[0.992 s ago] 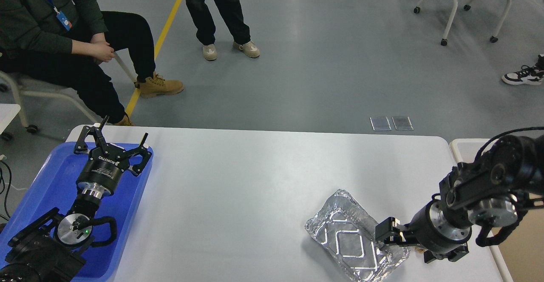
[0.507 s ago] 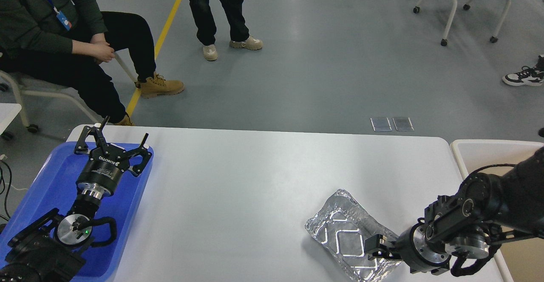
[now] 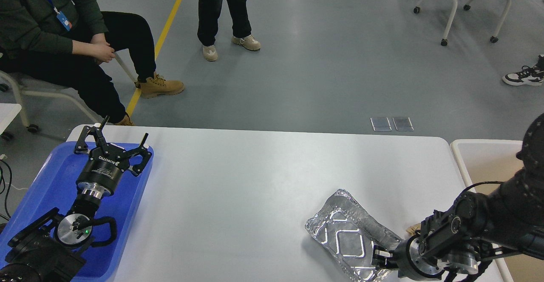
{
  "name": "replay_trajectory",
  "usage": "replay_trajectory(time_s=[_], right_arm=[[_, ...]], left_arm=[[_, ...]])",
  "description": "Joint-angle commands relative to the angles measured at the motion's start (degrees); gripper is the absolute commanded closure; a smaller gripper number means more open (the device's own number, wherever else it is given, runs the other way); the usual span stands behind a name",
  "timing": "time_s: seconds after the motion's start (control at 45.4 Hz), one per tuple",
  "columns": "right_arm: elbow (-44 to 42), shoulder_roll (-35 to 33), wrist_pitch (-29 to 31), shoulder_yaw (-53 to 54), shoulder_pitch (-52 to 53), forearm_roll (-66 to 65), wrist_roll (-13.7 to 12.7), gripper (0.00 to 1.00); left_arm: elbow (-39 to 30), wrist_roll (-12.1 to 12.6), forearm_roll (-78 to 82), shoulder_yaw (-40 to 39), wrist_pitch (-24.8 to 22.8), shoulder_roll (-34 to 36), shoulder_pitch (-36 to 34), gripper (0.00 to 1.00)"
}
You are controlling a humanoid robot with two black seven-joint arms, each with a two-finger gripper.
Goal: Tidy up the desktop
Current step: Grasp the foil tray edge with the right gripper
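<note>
The white desktop (image 3: 255, 175) fills the lower half of the head view. A crumpled silver foil tray (image 3: 346, 235) lies on it at the near right. My right gripper (image 3: 379, 260) is low at the foil tray's near right edge, touching or overlapping it. It is dark and seen from the side, with a finger visible at the tray's edge. My left gripper (image 3: 121, 132) is open and empty, hovering over the far end of the blue tray (image 3: 51, 180) at the left.
A cream-rimmed beige bin (image 3: 484, 163) stands just off the desktop's right edge. A small tan scrap (image 3: 412, 229) lies beside the foil tray. A seated person (image 3: 63, 39) and a standing person (image 3: 223, 14) are beyond the far edge.
My right arm has dropped lower and toward the near edge, its gripper coming down at the foil tray's near right side. The foil tray has barely moved. The left arm is still.
</note>
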Motion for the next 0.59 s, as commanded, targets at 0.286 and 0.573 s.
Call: replay_trajectory(time_s=[0.286, 0.573], right_arm=[[-1.79, 1.47, -1.56, -0.02, -1.69, 0.21, 0.03, 1.00], [-1.08, 1.47, -1.91, 0.06, -0.81, 0.13, 0.30, 1.00]], left_arm=[[0.00, 0.08, 0.00, 0.00, 0.08, 0.00, 0.00, 0.01], [0.00, 0.08, 0.00, 0.00, 0.08, 0.00, 0.00, 0.01]])
